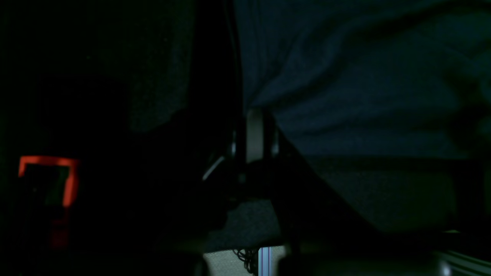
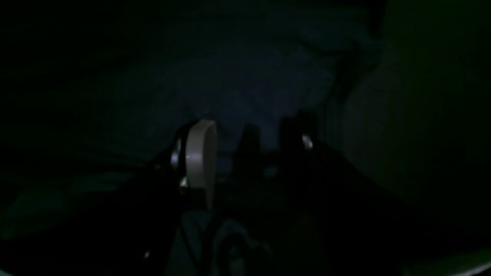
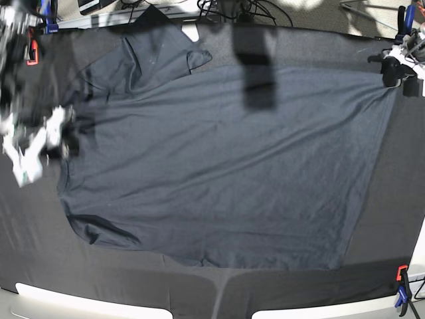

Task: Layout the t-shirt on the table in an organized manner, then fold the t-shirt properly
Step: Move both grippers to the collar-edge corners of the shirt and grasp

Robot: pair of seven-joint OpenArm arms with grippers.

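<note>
T-shirt (image 3: 226,166) is the big dark grey cloth spread over most of the black table (image 3: 398,199), reaching from the left edge almost to the right edge. It lies mostly flat, with soft wrinkles running across it. One sleeve (image 3: 156,50) near the far left corner is bunched up and folded over.

The left gripper (image 3: 393,72) is at the far right corner, and its fingers are pinched tight on the corner of the shirt there. The cloth looks pulled taut toward it. The right gripper (image 3: 46,136) is at the left edge, just by the shirt's side. It looks blurry from above, and its own camera is very dark, but its fingers (image 2: 199,157) look apart with nothing between them.

I think the job is at the laying-out step, before any folding. Next, the right gripper needs to grab the left side and help pull the shirt smooth, and that bunched sleeve should be opened out.
</note>
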